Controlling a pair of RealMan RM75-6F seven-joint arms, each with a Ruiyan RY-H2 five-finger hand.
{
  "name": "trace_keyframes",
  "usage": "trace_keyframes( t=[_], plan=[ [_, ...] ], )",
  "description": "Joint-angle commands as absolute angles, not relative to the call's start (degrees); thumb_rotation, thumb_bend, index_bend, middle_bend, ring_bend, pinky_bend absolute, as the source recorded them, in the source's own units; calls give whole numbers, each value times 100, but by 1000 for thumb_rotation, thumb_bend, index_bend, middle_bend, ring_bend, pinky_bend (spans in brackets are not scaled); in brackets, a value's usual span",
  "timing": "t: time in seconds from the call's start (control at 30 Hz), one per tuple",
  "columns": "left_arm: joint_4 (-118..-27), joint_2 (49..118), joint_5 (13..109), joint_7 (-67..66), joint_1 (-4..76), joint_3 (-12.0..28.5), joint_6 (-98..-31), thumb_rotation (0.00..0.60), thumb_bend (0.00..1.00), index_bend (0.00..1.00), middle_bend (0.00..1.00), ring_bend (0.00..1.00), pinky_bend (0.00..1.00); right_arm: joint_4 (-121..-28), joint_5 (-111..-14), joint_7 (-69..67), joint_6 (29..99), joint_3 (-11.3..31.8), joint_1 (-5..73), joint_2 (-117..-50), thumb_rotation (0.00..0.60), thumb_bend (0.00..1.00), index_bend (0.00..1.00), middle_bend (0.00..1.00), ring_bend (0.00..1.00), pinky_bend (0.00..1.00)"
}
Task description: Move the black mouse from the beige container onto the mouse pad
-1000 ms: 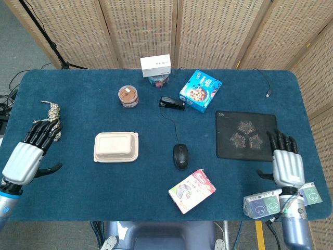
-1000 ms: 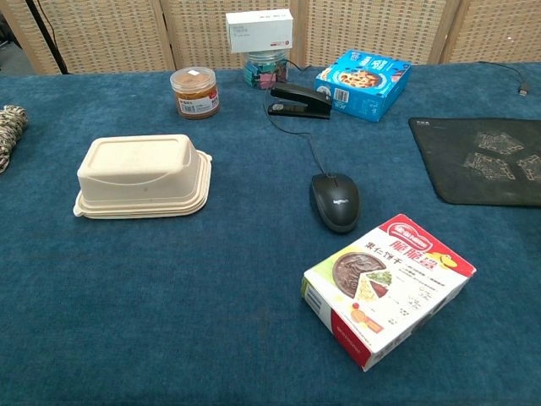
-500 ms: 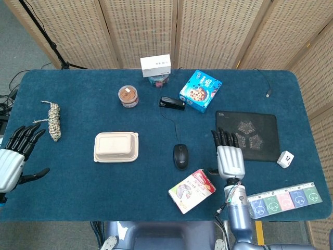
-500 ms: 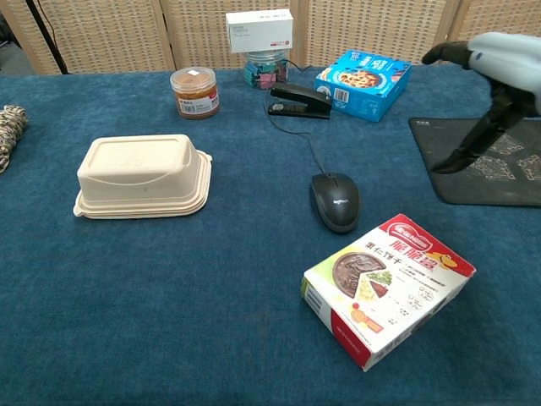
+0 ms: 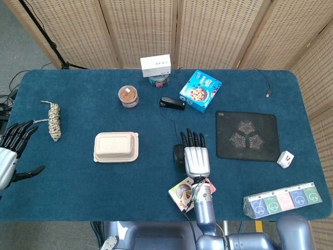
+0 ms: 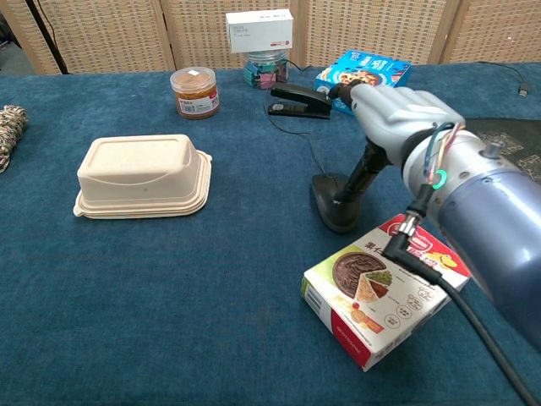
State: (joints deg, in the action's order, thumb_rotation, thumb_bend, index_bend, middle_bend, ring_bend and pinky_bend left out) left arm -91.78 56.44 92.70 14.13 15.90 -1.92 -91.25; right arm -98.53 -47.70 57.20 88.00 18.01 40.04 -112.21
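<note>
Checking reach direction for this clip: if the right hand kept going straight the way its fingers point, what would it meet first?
Probably the blue snack box. The right hand points away from the robot, beside the black mouse; height above the table is unclear.

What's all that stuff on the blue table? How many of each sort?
Boxes: 4: white box, blue box, snack box, beige container
Jars: 2: brown jar, jar under the white box
Desk items: 3: mouse, stapler, mouse pad
Other: 3: rope, cube, card strip
Total: 12

A coiled rope (image 5: 53,120) lies at far left, a stapler (image 5: 172,103) beside a blue box (image 5: 200,91).
</note>
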Motion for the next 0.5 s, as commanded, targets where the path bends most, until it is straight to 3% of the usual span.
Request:
trace_keyframes(
  t=[0.03,0.5],
  plan=[
    [-9179,5644,9278,1413,1574,-168,-9111,600,126,0,0,0,0,-9584,-4729,5692,8731,1816,4098,-11464,600,0,0,0,0,0],
    [-9195,5645,9298,1379,1504,-30,-8964,600,125,0,0,0,0,-8440,-4711,5325,8413,2013,4290,-12236,600,0,0,0,0,0]
  ],
)
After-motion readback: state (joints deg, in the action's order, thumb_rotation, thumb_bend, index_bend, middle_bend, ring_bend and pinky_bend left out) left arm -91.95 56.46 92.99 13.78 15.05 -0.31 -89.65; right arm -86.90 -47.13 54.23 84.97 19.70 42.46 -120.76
